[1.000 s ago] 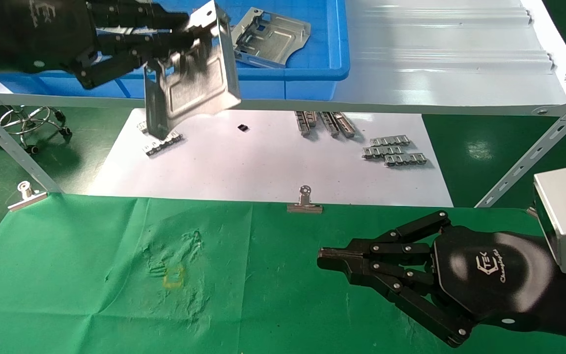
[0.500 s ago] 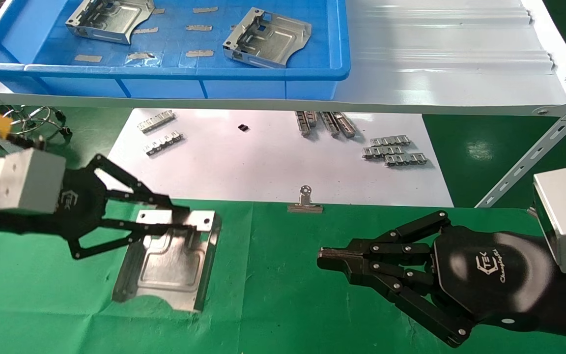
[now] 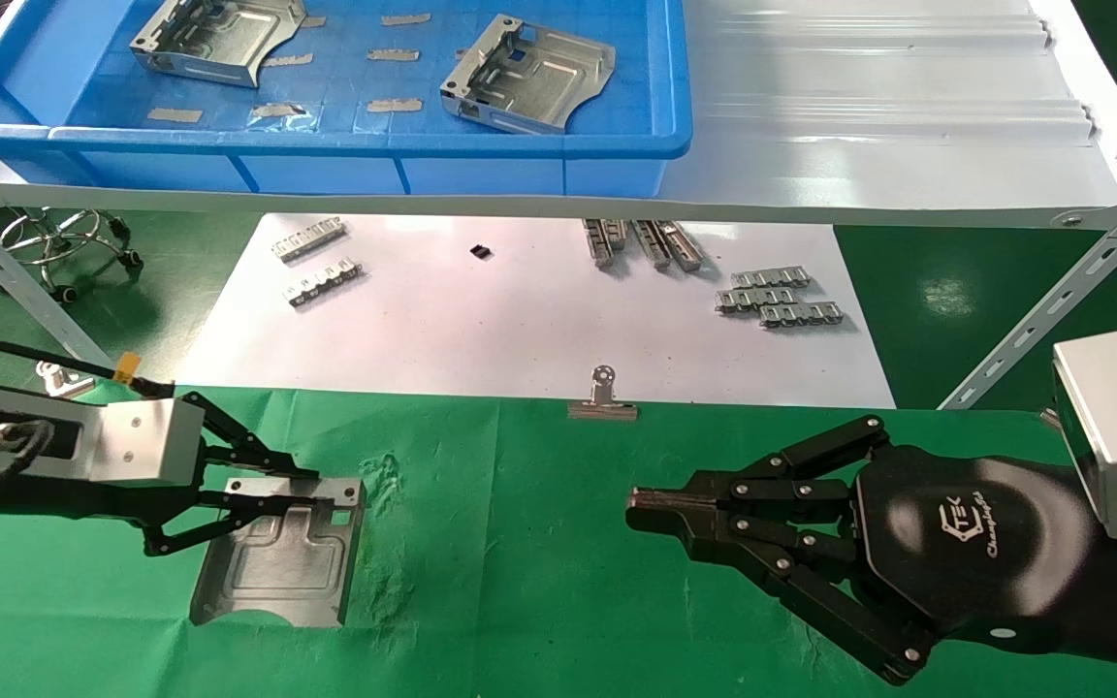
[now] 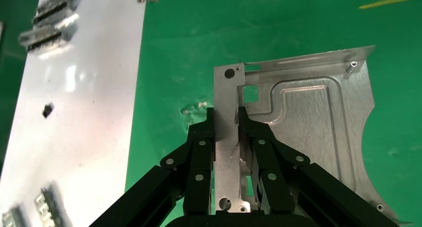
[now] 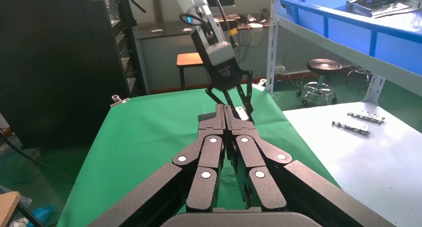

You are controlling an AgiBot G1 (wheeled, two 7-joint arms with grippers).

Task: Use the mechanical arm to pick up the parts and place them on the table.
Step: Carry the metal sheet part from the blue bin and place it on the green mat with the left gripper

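We can read only one marking: a white "TEK" logo with a line of slanted script beneath it, which looks like "Changingtek" though we cannot be sure, on the glossy black palm [image 3: 971, 528] just behind the fingers of the right claw [image 3: 651, 506]. The left claw [image 3: 326, 490] shows us no readable logo; its palm is turned away. We find no lettering or numbers on the plate [image 3: 277, 562] it grips, nor on the blue bin [image 3: 617, 145] far beyond it.
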